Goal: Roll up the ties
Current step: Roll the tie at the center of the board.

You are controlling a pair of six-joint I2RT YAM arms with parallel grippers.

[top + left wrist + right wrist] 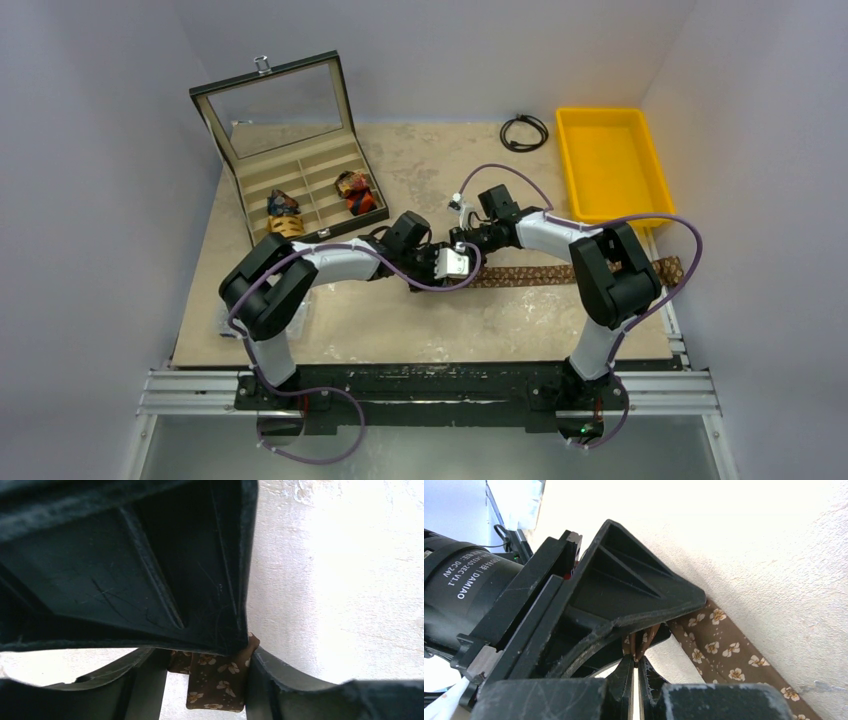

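Note:
A brown tie (pixel 540 273) with small light flowers lies flat across the right half of the table. Its left end is lifted and folded between the two grippers at the centre. My right gripper (pixel 468 248) is shut on that folded end, pinching it at the fingertips (pixel 636 660), and the rest of the tie (pixel 724 650) trails away to the right. My left gripper (pixel 207 665) straddles the same fold (pixel 217 680). Its right finger (pixel 265 680) touches the fabric's edge, while a strip of table shows beside the left finger (pixel 145 685). Four rolled ties (pixel 284 213) (pixel 356 192) sit in the box.
An open display box (pixel 245 195) with a glass lid stands at the back left. At the back right is a yellow bin (pixel 565 160), with a black cable loop (pixel 524 131) to its left. The right gripper's finger (pixel 150 570) fills the upper left wrist view.

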